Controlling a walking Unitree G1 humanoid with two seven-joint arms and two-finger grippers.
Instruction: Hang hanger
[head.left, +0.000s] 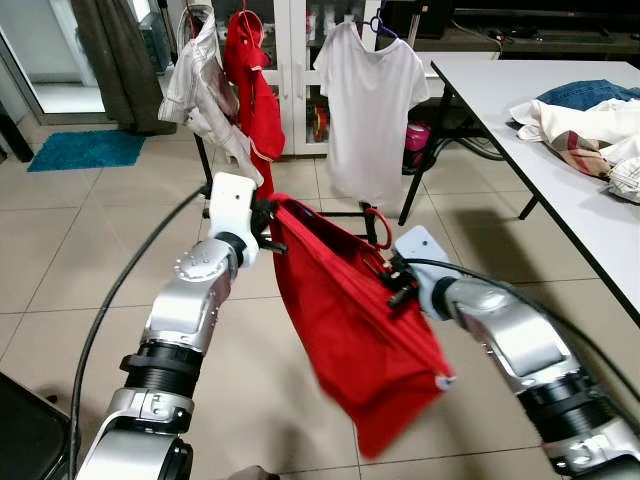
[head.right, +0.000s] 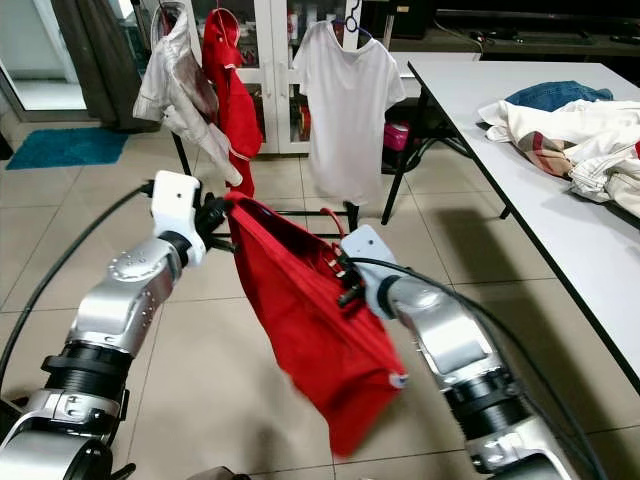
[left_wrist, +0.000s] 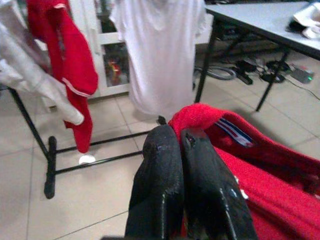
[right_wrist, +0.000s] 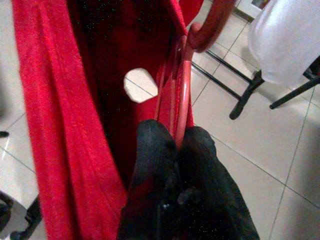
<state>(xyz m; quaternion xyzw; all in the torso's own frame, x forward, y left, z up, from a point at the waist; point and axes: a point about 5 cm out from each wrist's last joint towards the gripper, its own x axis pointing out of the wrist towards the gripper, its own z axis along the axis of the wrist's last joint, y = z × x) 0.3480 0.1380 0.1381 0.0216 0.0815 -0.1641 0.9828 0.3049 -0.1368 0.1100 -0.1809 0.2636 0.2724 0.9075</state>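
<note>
Holding a red garment (head.left: 350, 330) between them, both arms are raised in front of the robot above the tiled floor (head.left: 70, 250). On the left side, the left gripper (left_wrist: 175, 145) has its two black fingers pressed together on the collar edge of the cloth, near a small label. On the right side, the right gripper (right_wrist: 176, 137) is clamped on the thin red hanger (right_wrist: 182, 95) that sits inside the garment; its hook (head.left: 380, 222) rises just above the fingers.

The garment looks light and soft, so it sags between the two grips and will swing easily. The hanger seems stiff but thin and smooth, and I judge it could turn or slip in the fingers. The best place to hold is on the shoulder bar, below the neck of the hook, where the right gripper has it now, so the hook stays free for the rail.

Further away stands a black clothes rack (head.left: 345, 213). From left to right it carries a striped shirt (head.left: 205, 95), a red jacket (head.left: 252, 95) and a white T-shirt (head.left: 370, 110). These clothes take much of the rail. At the far right, a grey table (head.left: 530, 140) with a pile of clothes (head.left: 585, 125) stands close to the rack, and its leg narrows the way.
</note>
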